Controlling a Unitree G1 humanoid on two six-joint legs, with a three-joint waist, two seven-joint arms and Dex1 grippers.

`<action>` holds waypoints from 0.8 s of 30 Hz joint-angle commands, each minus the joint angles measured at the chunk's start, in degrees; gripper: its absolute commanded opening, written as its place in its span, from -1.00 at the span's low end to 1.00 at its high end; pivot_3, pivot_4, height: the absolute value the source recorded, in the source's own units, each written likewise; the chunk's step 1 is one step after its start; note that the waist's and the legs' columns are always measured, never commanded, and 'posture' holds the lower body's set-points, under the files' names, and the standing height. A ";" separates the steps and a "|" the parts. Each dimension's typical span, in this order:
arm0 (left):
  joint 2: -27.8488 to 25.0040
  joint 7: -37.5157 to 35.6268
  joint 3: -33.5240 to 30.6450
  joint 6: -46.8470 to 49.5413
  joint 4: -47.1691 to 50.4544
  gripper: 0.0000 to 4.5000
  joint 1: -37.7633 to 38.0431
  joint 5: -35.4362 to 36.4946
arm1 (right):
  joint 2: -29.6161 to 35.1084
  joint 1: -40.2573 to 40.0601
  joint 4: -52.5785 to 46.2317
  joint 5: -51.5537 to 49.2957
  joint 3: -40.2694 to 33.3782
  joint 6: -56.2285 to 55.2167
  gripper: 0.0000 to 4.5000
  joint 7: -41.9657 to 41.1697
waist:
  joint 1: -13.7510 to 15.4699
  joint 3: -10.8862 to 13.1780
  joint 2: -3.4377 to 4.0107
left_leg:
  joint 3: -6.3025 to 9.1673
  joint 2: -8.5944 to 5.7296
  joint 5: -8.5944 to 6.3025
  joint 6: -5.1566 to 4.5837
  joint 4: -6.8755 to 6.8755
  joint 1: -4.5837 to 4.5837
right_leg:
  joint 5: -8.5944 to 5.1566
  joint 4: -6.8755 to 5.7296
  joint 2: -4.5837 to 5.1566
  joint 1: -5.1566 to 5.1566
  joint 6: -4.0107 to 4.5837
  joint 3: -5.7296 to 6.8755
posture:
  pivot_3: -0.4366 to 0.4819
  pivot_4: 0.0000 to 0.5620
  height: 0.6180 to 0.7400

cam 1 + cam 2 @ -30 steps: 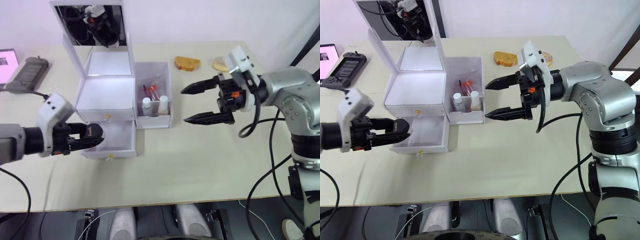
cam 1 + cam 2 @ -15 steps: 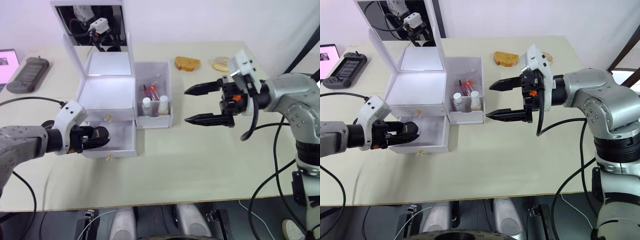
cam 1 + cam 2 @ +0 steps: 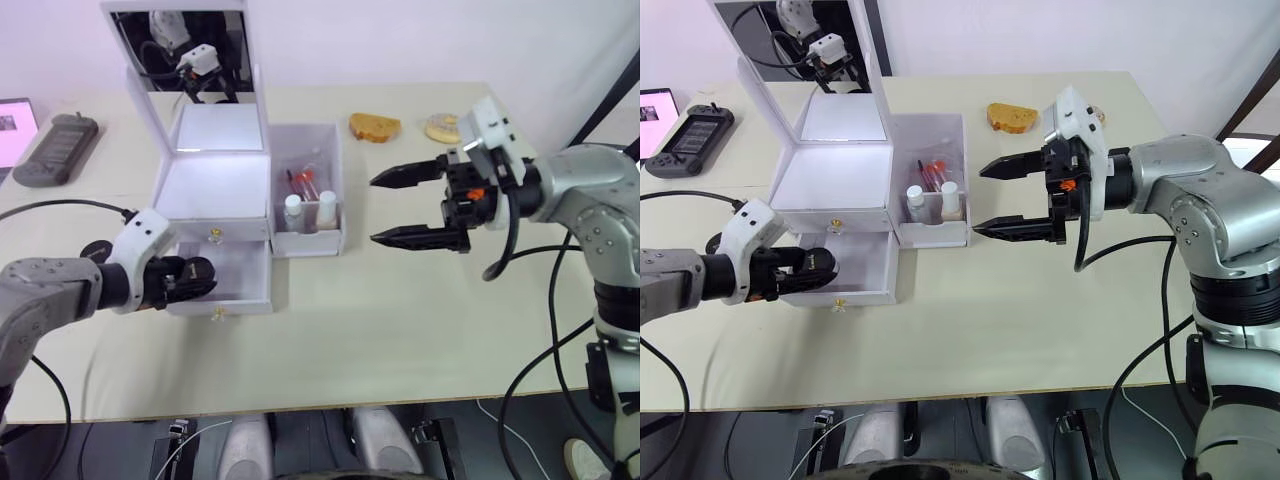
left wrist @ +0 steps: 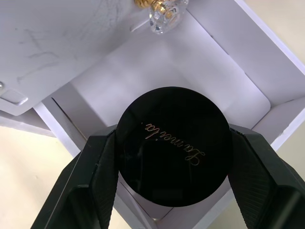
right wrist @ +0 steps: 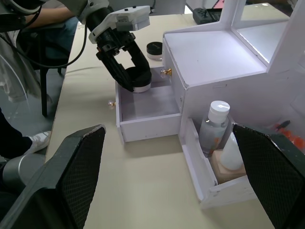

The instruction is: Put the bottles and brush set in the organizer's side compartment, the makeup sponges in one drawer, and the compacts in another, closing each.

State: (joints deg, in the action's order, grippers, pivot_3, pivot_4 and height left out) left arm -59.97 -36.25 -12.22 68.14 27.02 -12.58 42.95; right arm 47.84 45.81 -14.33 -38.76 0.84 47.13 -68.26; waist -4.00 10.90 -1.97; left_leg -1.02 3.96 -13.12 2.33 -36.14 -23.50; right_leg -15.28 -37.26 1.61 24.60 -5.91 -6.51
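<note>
Table (image 3: 400, 330): pale, broad, carrying everything listed here. Organizer (image 3: 215, 190): white, mirror lid raised at the back, side compartment (image 3: 310, 240) on its right already holding two white-capped bottles (image 3: 293, 210) and what looks like a brush set with red handles; upper drawer shut, lower drawer (image 3: 240, 285) pulled out toward the front edge, its floor bare as far as I can see. Right claw (image 3: 420, 205): fingers spread wide, gripping nothing, hovering beside the side compartment and apart from it. Left claw (image 4: 167, 157): clamped on a round black compact (image 4: 174, 152) with gold script on the lid, held at the left front corner of the open drawer, inside its walls. A second black compact (image 5: 154, 48) lies on the table just left of the organizer; two sponges (image 3: 374, 127) sit well behind, near the far edge. Step in hand, as I judge it: setting the compact into the lower drawer. To do it well, keep it over the drawer floor, clear of the front wall and the crystal knob (image 4: 164, 12) above, lower it flat until it rests, then part the fingers slowly so the drawer is not nudged.
</note>
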 commanded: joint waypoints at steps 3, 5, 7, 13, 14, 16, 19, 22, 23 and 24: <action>0.52 -0.03 -0.49 -1.65 -0.64 0.64 -1.27 -1.54 | 0.79 0.11 -0.85 -0.74 -2.06 -1.01 1.00 0.04 | 0.01 0.00 0.00 | 0.00 0.00 0.00 0.00 0.00 0.00 | 0.00 0.00 0.00 0.00 0.00 0.00 | -0.05 -0.47 1.00; 0.72 -0.05 -0.48 -1.61 -0.77 0.98 -1.75 -1.57 | 0.82 -0.10 -1.00 -0.78 -2.11 -1.03 1.00 0.14 | 0.02 0.00 0.00 | 0.00 0.00 0.00 0.00 -0.01 0.00 | 0.00 -0.01 0.00 0.00 -0.01 0.00 | -0.05 -0.47 1.00; 0.58 -0.28 -0.50 -1.54 -0.84 0.98 -2.20 -1.48 | 0.86 -0.28 -1.15 -0.86 -2.14 -0.99 1.00 0.27 | -0.01 0.00 0.00 | 0.00 0.00 0.00 0.00 -0.01 0.00 | 0.00 -0.01 0.00 0.00 0.00 0.00 | -0.05 -0.47 1.00; 0.46 -0.36 -1.23 0.29 0.44 0.98 -4.28 -0.04 | 1.05 -0.73 -1.54 -1.13 -2.25 -1.06 1.00 0.41 | 0.03 0.00 0.00 | 0.00 0.00 0.00 0.00 0.00 0.00 | 0.01 -0.01 0.00 0.00 -0.02 0.00 | -0.05 -0.47 1.00; 0.44 -0.33 -1.38 0.70 0.65 0.98 -4.56 0.20 | 1.01 -0.71 -1.53 -1.15 -2.18 -1.09 1.00 0.39 | 0.01 0.00 0.00 | 0.00 0.00 0.00 0.00 -0.01 0.00 | 0.01 -0.01 0.00 -0.01 -0.02 0.00 | -0.05 -0.47 1.00; -0.01 -0.78 -2.81 2.16 1.51 0.98 -4.42 1.66 | 1.05 -0.65 -1.48 -1.25 -1.99 -1.05 1.00 0.10 | -0.06 0.00 0.00 | 0.00 0.00 0.00 0.00 -0.02 0.00 | 0.01 -0.01 0.00 -0.01 -0.02 0.00 | -0.05 -0.47 1.00; 0.41 -1.95 -8.70 6.76 2.03 0.98 -3.50 7.07 | 1.54 -0.73 -1.40 -1.49 -1.42 -0.90 1.00 -1.30 | -0.03 0.00 0.00 | 0.01 0.00 0.00 0.00 0.00 0.00 | 0.02 -0.01 -0.01 -0.01 -0.05 0.00 | -0.05 -0.47 1.00; -0.77 -6.16 -17.76 9.29 1.22 0.98 1.55 10.90 | 2.56 -1.28 -0.85 -1.05 -0.55 -1.92 1.00 -3.93 | -0.21 0.00 0.00 | 0.01 0.00 0.00 0.00 0.02 0.00 | 0.02 -0.01 -0.01 0.00 -0.11 0.00 | -0.05 -0.47 1.00; -0.18 -7.13 -21.92 8.81 0.40 0.98 3.23 11.66 | 2.61 -1.33 -0.11 -0.44 -0.14 -2.81 1.00 -4.66 | -0.23 0.00 0.00 | 0.00 0.00 0.00 -0.01 0.03 0.00 | 0.01 -0.01 0.00 0.01 -0.11 0.00 | -0.05 -0.47 1.00; 0.48 -7.82 -25.22 8.19 -0.24 0.98 4.68 12.12 | 2.57 -1.29 0.66 0.07 0.19 -3.57 1.00 -5.09 | -0.21 0.00 0.00 | 0.00 0.00 0.00 -0.01 0.04 0.00 | -0.01 -0.01 -0.01 0.01 -0.07 0.00 | -0.05 -0.47 1.00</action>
State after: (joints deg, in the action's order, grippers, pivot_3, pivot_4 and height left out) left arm -59.50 -42.42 -31.10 77.13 27.06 -8.23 53.76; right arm 49.97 43.79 -13.69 -39.27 1.67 45.32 -72.26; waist -4.21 10.90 -1.97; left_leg -1.02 3.97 -13.12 2.33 -36.11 -23.49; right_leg -15.31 -37.28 1.60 24.62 -5.95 -6.50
